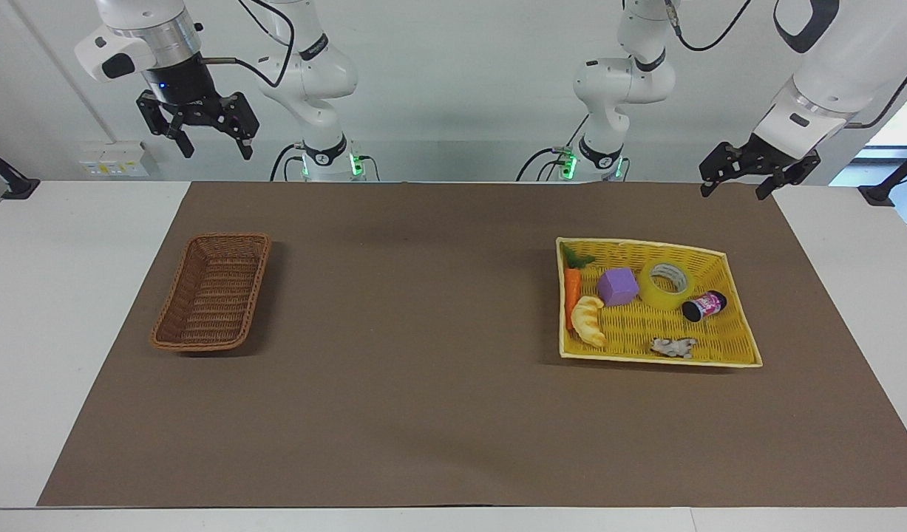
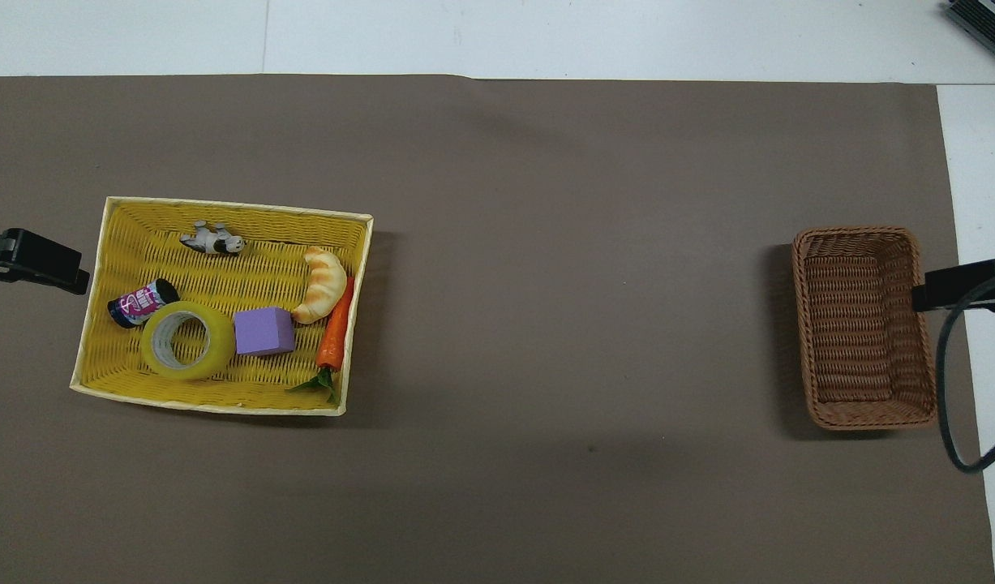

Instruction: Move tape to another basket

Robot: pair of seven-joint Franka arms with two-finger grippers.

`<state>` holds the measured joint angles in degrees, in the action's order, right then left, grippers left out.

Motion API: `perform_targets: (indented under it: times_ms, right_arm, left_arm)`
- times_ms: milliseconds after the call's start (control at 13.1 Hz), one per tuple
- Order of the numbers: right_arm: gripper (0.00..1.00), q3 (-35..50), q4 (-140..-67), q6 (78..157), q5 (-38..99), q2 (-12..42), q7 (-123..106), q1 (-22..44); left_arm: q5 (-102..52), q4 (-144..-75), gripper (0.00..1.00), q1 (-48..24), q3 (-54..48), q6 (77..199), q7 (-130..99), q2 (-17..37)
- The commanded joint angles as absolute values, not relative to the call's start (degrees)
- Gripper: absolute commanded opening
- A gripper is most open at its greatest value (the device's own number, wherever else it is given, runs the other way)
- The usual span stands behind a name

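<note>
The tape [image 1: 666, 284] lies in the yellow tray [image 1: 741, 336], touching the purple cube [image 1: 618, 287] and a small bottle [image 1: 704, 305]. Bare mat separates it from the empty basket [image 1: 211, 292]. Left hand [image 1: 756, 177] and right hand [image 1: 199, 133] wait raised, fingers apart.

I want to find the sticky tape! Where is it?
The tape lies flat in the yellow tray toward the left arm's end of the table, between the purple cube and the little bottle.
</note>
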<state>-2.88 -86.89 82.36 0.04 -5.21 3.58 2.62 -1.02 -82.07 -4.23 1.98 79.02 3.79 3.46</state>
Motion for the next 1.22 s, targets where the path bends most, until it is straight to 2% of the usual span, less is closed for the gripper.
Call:
perform_targets:
  times_ms: [0, 839, 1145]
  right_arm:
    - [1.00, -2.9, -86.9, 82.4, 1.4, -5.4, 2.3, 2.0]
    - [1.00, -2.8, -86.9, 82.4, 1.4, -5.4, 2.3, 2.0]
    - [1.00, -2.8, -86.9, 82.4, 1.4, -5.4, 2.3, 2.0]
  left_arm:
    - [0.4, -81.1, 1.00, -4.0, 1.4, 78.0, 6.2, 2.6]
    - [-0.2, -83.0, 1.00, -3.1, 1.7, 80.6, 6.2, 1.2]
    - [-0.2, -86.6, 1.00, -2.7, 1.6, 82.9, 5.6, -0.9]
